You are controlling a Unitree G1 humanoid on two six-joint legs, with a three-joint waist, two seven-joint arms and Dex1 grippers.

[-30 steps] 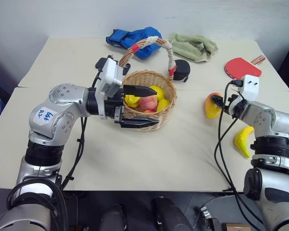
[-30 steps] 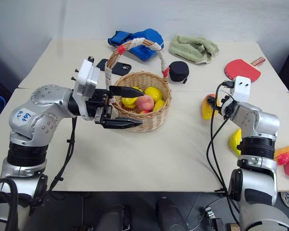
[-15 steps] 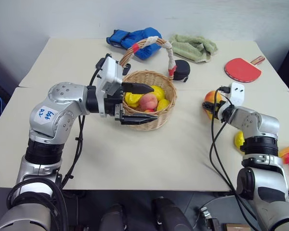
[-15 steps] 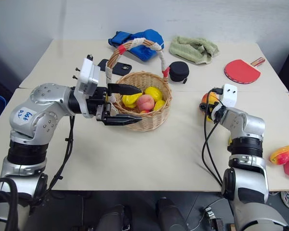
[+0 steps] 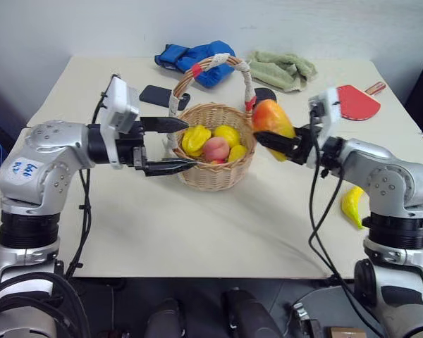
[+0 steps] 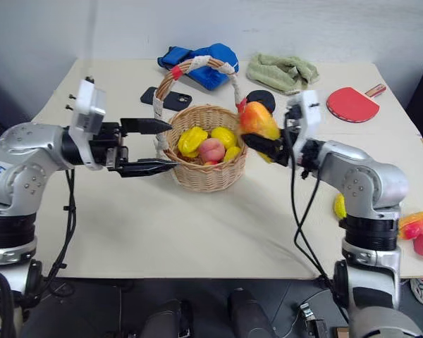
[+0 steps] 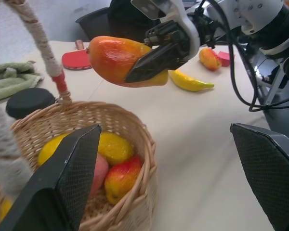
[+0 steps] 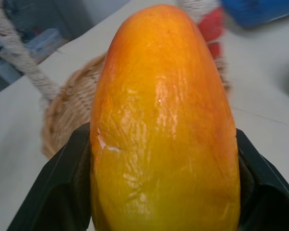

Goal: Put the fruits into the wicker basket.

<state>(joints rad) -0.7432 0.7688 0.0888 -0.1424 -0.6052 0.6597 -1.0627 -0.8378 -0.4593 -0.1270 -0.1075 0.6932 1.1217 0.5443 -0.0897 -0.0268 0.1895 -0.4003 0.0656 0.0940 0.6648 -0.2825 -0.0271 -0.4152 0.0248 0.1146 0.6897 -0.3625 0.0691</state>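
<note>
To finish this drop cleanly I wanted the glossy orange-yellow toy mango point(image 5: 271, 118) carried past the rim and under the taped arch before release. My right gripper point(image 5: 276, 143) was clamped on that mango, held in the air just beside the round tan wicker basket point(image 5: 213, 174). My left gripper point(image 5: 170, 146) stood wide and empty by the opposite rim. 1 curved yellow banana point(image 5: 353, 205) lay on the table, well apart.
</note>
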